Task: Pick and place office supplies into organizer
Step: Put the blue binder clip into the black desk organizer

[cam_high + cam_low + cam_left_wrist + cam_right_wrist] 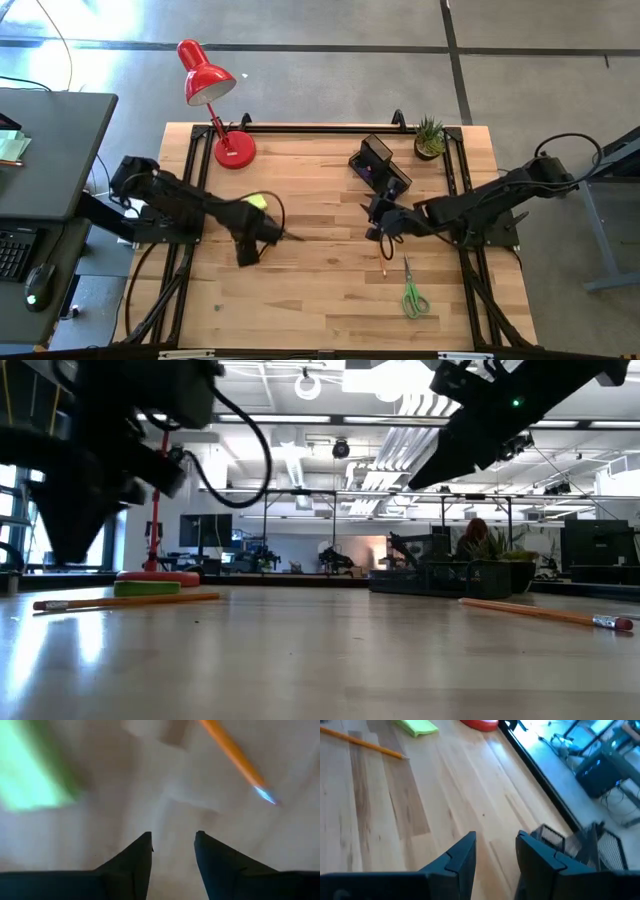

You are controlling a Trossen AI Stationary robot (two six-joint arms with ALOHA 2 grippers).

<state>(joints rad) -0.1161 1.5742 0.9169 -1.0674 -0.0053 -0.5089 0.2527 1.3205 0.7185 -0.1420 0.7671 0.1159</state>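
My left gripper (172,851) hangs low over the pale wooden table (320,290) with its two dark fingers partly parted and nothing between them; the thin orange pencil (231,754) lies flat just ahead, next to the yellow-green sticky-note block (30,775). It looks light, stiff and prone to rolling, so I'd pinch it mid-shaft, across its long axis, which runs diagonally across the table. My right gripper (495,851), empty and part-open, waits beside the black wire-mesh organizer (379,165).
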